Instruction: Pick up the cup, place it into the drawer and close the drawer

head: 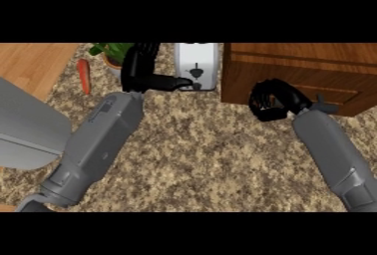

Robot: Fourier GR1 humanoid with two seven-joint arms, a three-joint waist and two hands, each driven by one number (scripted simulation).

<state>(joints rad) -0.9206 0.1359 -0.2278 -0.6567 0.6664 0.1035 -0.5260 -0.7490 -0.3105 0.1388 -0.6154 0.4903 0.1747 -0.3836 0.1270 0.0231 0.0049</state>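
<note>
Hands two (141, 67) (269, 102), one toaster (197, 64), one carrot (84, 75)

Kitchen, speckled granite counter (206, 149), white toaster (196, 64), carrot (85, 75), potted plant (114, 52), wooden drawer cabinet (309, 74)

**Hands at the counter's far edge**

Left hand (141, 69) raised with straight fingers before toaster (197, 64); right hand (271, 102) curled against wooden drawer (309, 74). Carrot (84, 75) and potted plant (112, 52) on speckled counter (206, 149).
</note>
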